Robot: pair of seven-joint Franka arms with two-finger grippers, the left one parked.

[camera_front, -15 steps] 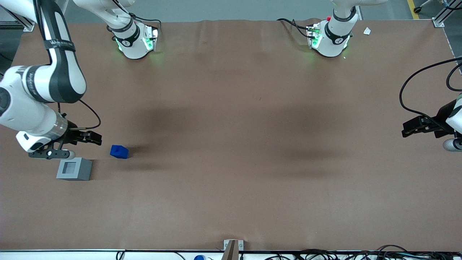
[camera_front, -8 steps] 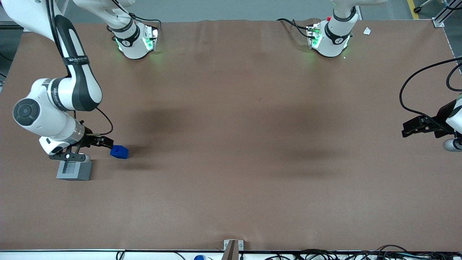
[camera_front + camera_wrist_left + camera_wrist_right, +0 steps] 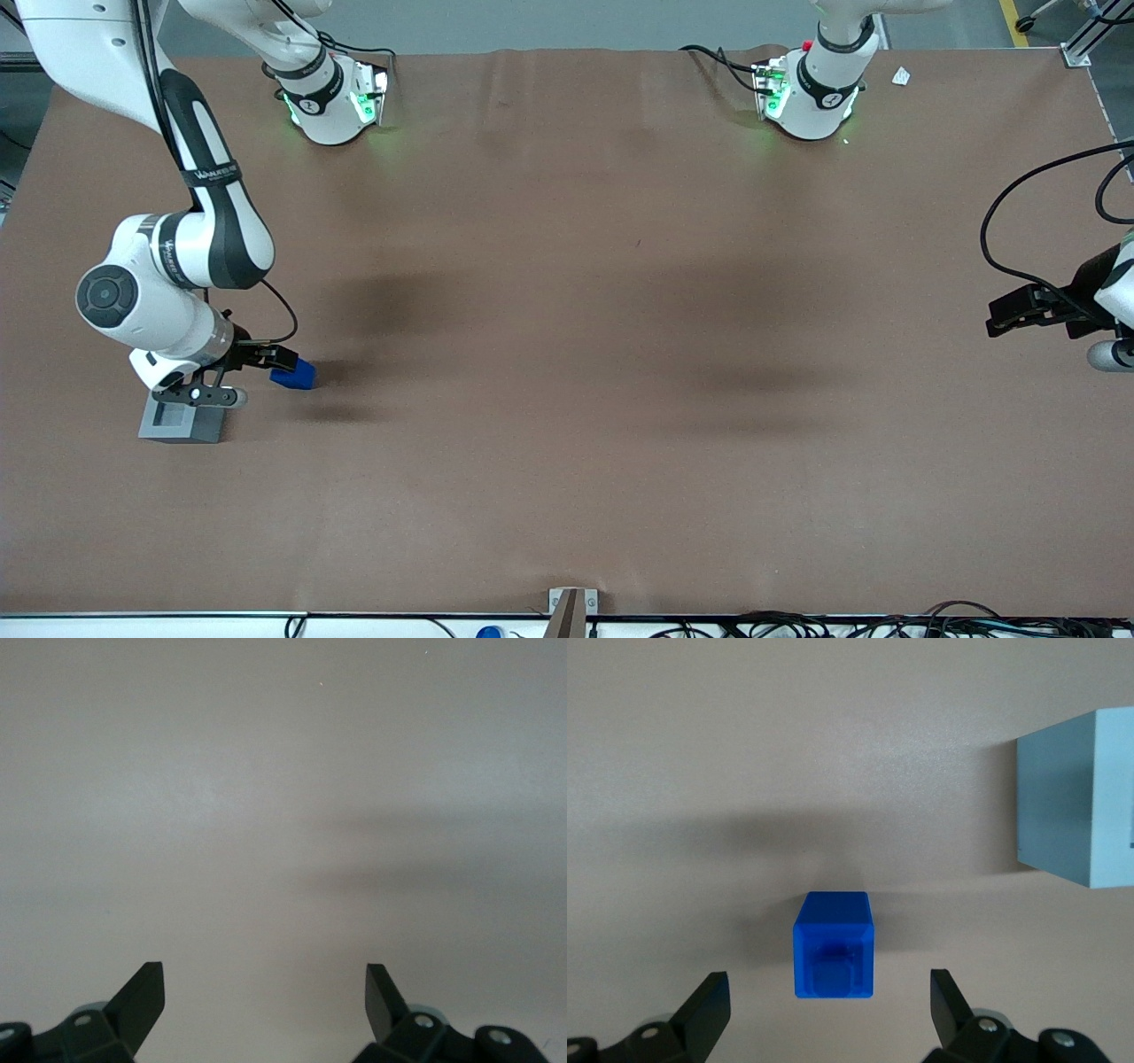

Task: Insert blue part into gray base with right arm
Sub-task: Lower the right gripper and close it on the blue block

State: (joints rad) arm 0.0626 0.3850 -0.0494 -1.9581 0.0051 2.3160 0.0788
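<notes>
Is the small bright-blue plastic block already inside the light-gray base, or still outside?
Outside. The small bright-blue plastic block lies on the table beside the light-gray base, between the open jaws of the right gripper.

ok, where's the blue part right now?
The blue part lies on the table beside the gray base, slightly farther from the front camera, apart from it. The open claw hovers above it, fingers either side.

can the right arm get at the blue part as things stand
Probably yes. The gripper hangs open just above the blue part, a finger to each side and nothing between. The gray base sits apart, clear of the fingers.
</notes>
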